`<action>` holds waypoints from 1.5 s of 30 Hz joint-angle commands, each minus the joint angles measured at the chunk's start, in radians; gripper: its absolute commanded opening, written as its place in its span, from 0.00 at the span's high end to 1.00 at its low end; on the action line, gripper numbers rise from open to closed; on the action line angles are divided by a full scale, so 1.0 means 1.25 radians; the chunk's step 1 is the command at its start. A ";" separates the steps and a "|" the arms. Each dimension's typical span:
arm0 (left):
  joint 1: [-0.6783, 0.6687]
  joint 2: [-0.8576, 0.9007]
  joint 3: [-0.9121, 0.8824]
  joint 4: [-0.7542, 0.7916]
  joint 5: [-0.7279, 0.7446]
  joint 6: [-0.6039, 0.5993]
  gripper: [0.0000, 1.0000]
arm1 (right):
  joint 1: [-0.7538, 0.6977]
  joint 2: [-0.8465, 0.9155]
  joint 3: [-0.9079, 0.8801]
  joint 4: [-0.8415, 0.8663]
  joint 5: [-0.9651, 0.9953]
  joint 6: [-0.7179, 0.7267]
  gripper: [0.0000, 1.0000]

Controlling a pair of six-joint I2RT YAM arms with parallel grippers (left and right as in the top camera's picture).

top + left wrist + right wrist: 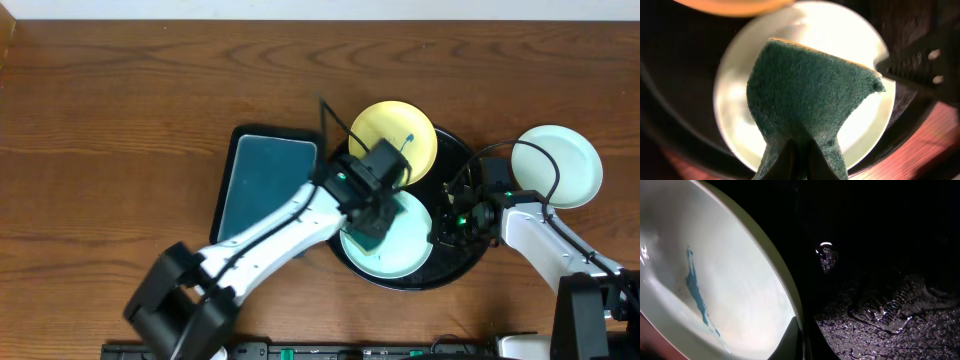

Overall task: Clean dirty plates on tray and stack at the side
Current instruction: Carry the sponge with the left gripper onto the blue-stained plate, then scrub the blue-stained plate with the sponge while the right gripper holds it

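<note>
About to scrub: the left gripper (801, 157), clenched on the sponge (810, 95), holds it above the mint plate (405, 245) inside the black tray (400, 284), while the right gripper (452, 215) appears to pinch that plate's rim. Next, wiping off its teal mark. A yellow plate (390, 125) crowds the tray's far edge; a pale plate (560, 165) sits right of the tray and a teal tray (265, 180) left.

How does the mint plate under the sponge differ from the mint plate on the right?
The plate under the sponge lies in the black tray; the right plate sits on bare wood. The first is pinched at its rim by the right gripper, with the left gripper's sponge over it; the second is untouched. The first bears a teal mark; the second looks clean. Both are round, pale mint.
</note>
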 commanded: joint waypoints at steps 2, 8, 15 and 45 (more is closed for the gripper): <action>-0.031 0.038 0.014 0.003 0.004 0.013 0.92 | 0.007 0.004 -0.005 0.005 0.012 0.008 0.99; -0.068 0.053 0.006 0.034 0.004 0.014 0.92 | 0.007 0.004 -0.005 0.005 0.018 0.008 0.99; -0.081 0.053 -0.004 0.063 -0.035 0.013 0.93 | 0.007 0.004 -0.005 0.004 0.018 0.008 0.99; -0.081 0.072 -0.032 0.109 -0.092 -0.012 0.93 | 0.007 0.004 -0.005 0.004 0.024 0.008 0.99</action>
